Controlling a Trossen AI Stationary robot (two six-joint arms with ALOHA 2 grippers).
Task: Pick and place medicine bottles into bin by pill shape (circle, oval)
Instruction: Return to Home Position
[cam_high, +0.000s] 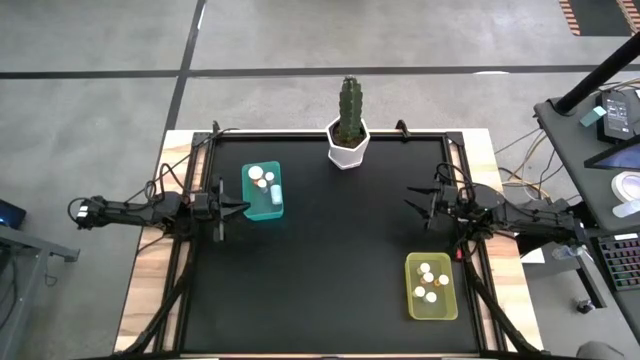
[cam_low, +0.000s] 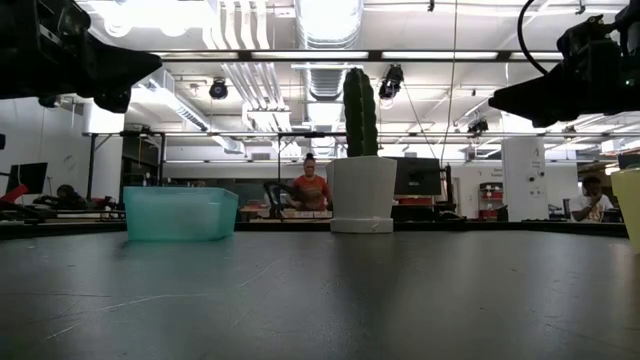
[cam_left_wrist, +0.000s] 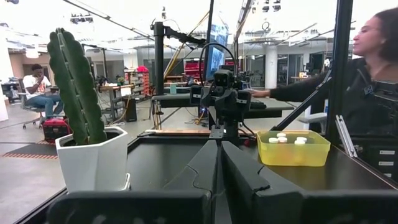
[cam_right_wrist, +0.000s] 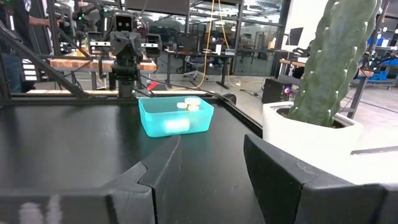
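Four medicine bottles with white caps (cam_high: 266, 183) lie in the teal bin (cam_high: 249, 200) at the table's left. Several more (cam_high: 429, 279) lie in the yellow bin (cam_high: 413, 300) at the near right. My left gripper (cam_high: 240, 208) hangs above the table just left of the teal bin, shut and empty; its fingers meet in the left wrist view (cam_left_wrist: 219, 155). My right gripper (cam_high: 410, 203) hangs above the table's right side, beyond the yellow bin, open and empty; its fingers stand apart in the right wrist view (cam_right_wrist: 211, 168). No bottle shows loose on the table.
A white hexagonal pot with a green cactus (cam_high: 347, 140) stands at the middle of the table's far edge. The black table top (cam_high: 330, 260) lies bare between the two bins. People show in the room beyond the table (cam_left_wrist: 367, 68).
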